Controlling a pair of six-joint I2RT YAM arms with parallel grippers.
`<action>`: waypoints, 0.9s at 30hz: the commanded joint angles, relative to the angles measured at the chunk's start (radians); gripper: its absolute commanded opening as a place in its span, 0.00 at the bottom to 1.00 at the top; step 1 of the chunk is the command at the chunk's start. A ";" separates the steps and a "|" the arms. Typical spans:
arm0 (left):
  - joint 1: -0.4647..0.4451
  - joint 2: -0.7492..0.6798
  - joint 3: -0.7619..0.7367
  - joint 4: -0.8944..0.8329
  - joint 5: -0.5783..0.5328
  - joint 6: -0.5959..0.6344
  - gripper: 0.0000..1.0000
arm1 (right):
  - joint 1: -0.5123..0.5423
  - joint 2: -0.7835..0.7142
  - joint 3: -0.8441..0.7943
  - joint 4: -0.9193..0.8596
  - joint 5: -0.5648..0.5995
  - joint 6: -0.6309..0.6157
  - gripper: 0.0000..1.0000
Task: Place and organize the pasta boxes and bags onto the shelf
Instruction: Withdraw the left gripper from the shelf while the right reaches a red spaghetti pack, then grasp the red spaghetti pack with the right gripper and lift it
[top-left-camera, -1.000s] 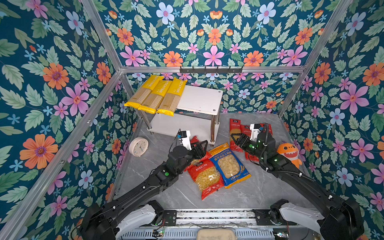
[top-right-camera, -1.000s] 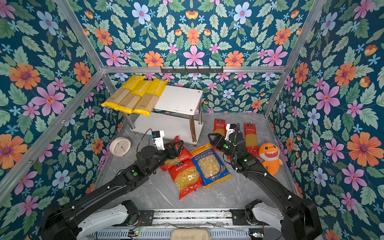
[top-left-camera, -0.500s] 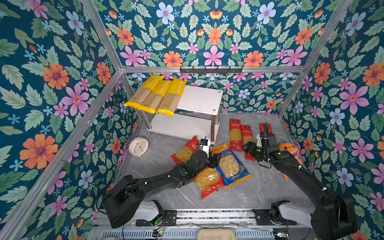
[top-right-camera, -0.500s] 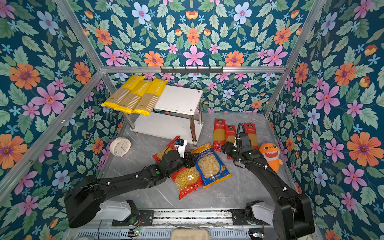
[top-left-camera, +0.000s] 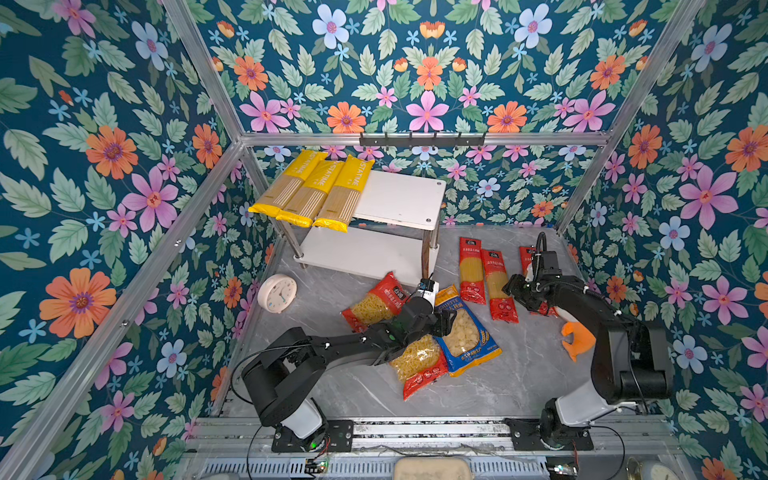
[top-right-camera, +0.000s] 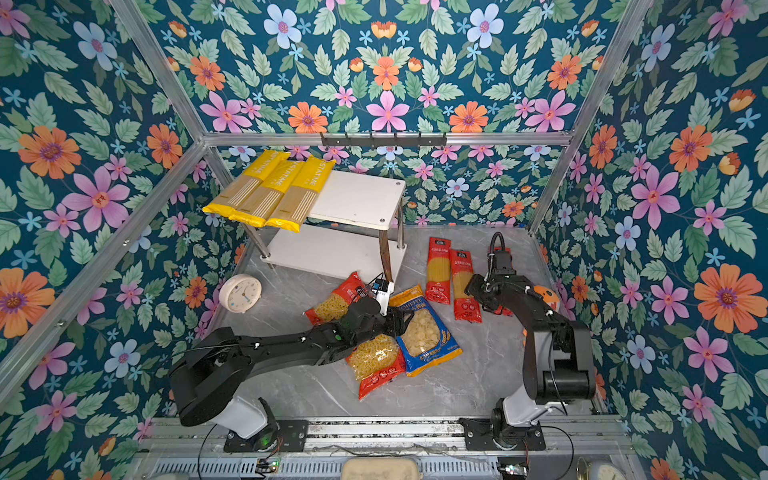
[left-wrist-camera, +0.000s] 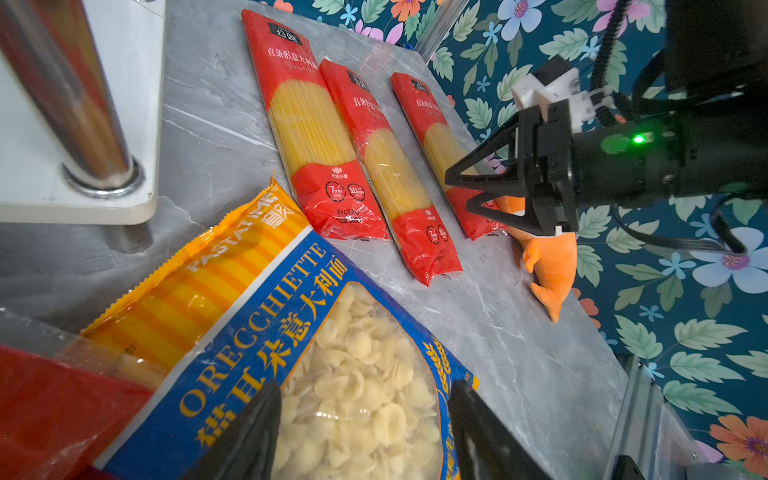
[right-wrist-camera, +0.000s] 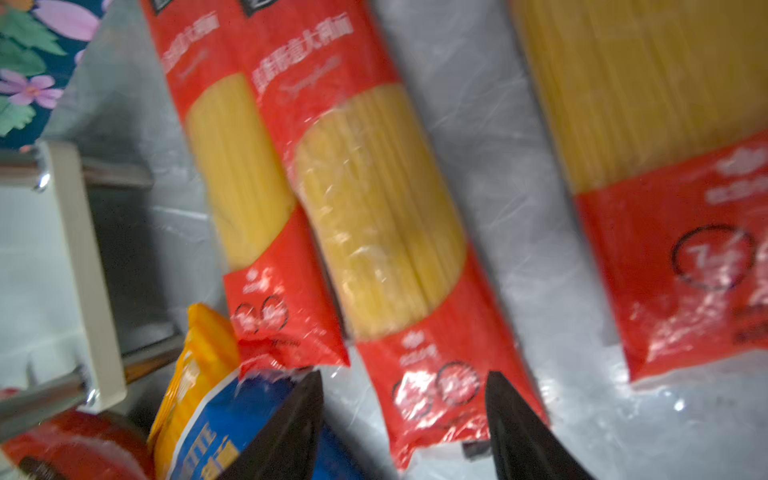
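The shelf (top-left-camera: 399, 199) stands at the back with three yellow spaghetti packs (top-left-camera: 309, 191) side by side on its top board. My left gripper (left-wrist-camera: 361, 428) hangs open low over the blue-orange orecchiette bag (left-wrist-camera: 266, 332), one finger on each side of its clear window. Two red short-pasta bags (top-left-camera: 376, 301) (top-left-camera: 419, 365) lie beside it. Three long red packs (left-wrist-camera: 316, 137) lie in a row on the floor to the right. My right gripper (right-wrist-camera: 403, 419) is open, its fingers straddling the near end of the middle red pack (right-wrist-camera: 374, 208); the arm partly hides the rightmost one in both top views.
A white clock (top-left-camera: 277, 293) leans at the left wall. An orange shark plush (top-left-camera: 575, 336) lies under my right arm by the right wall. A black hook rail (top-left-camera: 422, 139) runs along the back frame. The shelf's chrome front leg (top-left-camera: 426, 257) stands close to my left wrist.
My left gripper has dropped and reached right, from above the red short-pasta bag to over the orecchiette bag. My right gripper has lowered to the near ends of the red packs.
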 joint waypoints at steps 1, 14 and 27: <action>-0.003 0.013 0.016 0.009 0.018 0.010 0.67 | -0.004 0.087 0.057 -0.020 0.009 -0.058 0.64; -0.004 0.011 0.026 -0.008 0.007 0.011 0.67 | -0.004 0.185 0.022 0.006 -0.053 -0.067 0.38; -0.004 0.029 0.038 -0.006 0.018 0.005 0.66 | -0.004 -0.052 -0.211 -0.008 -0.110 -0.035 0.14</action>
